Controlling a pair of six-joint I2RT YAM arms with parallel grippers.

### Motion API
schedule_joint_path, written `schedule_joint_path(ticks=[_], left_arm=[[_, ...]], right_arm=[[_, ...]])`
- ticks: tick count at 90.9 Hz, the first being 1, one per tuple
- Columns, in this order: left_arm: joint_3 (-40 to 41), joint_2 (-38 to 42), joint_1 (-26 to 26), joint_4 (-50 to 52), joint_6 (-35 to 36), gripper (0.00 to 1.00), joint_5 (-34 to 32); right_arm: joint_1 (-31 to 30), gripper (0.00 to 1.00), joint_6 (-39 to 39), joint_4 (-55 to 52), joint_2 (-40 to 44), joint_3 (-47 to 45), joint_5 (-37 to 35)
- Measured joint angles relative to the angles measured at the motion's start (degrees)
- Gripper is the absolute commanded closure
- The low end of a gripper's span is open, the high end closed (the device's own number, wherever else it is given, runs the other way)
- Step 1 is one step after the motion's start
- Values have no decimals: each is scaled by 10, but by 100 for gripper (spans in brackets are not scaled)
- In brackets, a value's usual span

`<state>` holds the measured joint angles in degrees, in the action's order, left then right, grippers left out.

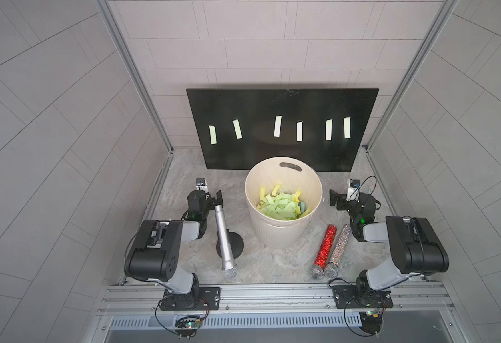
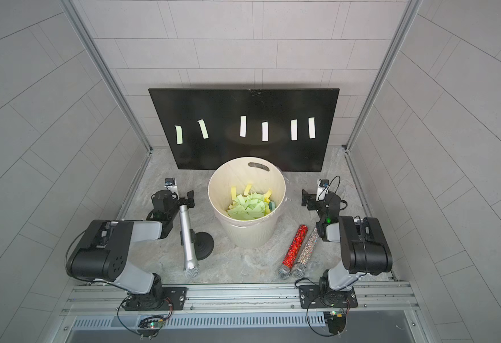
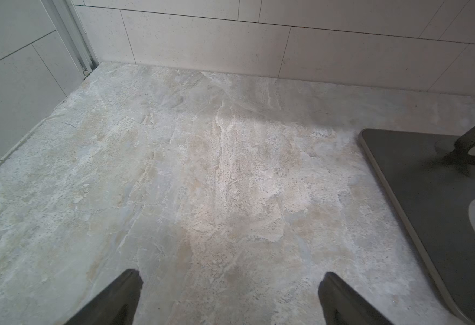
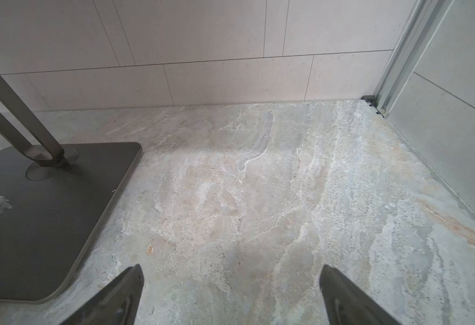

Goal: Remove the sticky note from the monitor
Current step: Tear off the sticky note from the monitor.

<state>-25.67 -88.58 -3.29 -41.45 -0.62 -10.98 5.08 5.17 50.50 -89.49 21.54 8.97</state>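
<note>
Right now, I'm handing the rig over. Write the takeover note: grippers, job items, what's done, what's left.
Left gripper: open, empty. Right gripper: open, empty.
Large glossy black monitor stands at the back with six pale paper sticky notes on its screen.
Round cream plastic bucket in front of it holds loose green and yellow notes.
Done: no note on the monitor is gripped or touched.
Left: peel all six.

The left arm [image 1: 151, 249] and right arm [image 1: 415, 246] share boxy black joint housings joined by pale grey links. Black screw-studded base plates [image 1: 210, 294] trail thin black cables [image 1: 155, 315]. Behind the left gripper [image 3: 232, 278] and right gripper [image 4: 230, 270], each with dark tapered fingers [image 3: 118, 301], sit a green light [image 1: 194, 214] and a white-cased camera [image 1: 201, 184].
</note>
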Motion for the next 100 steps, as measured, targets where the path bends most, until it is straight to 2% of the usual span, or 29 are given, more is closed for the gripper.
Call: schedule_joint_path(ticks=[56, 63, 69, 82, 100], left_arm=[[-1, 4, -2, 8, -1, 0, -11], [-17, 25, -6, 65, -12, 0, -41], [-61, 42, -7, 145, -31, 0, -76], [-147, 68, -8, 257, -78, 0, -152], [-195, 125, -7, 435, -160, 0, -214]], right_arm=[[7, 0, 1, 2, 1, 0, 11], [7, 0, 5, -21, 26, -1, 3], [7, 0, 14, -82, 72, 12, -4], [7, 0, 35, -202, 151, 85, -6], [7, 0, 116, -309, 249, 110, -20]])
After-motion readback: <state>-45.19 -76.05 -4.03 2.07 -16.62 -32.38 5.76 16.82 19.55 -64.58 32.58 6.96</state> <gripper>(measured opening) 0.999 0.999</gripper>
